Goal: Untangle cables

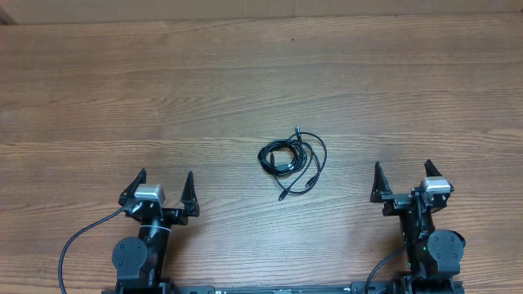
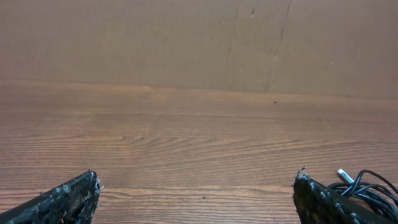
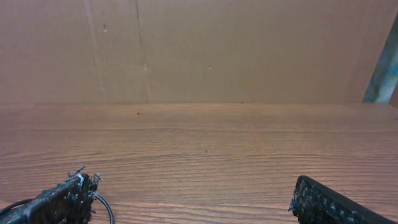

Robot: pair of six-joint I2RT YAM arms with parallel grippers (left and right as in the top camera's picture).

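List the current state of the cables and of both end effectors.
cables: tangled in one small bundle of loops, lying flat on the table, nothing touching them.
left end effector: open, empty, apart from the cables.
right end effector: open, empty, apart from the cables.

One knot of thin black cables (image 1: pixel 292 159) at the centre (how many cords it holds cannot be counted). Two grippers: one left gripper (image 1: pixel 166 175) lower left, one right gripper (image 1: pixel 402 166) lower right. One wooden table (image 1: pixel 163 82).
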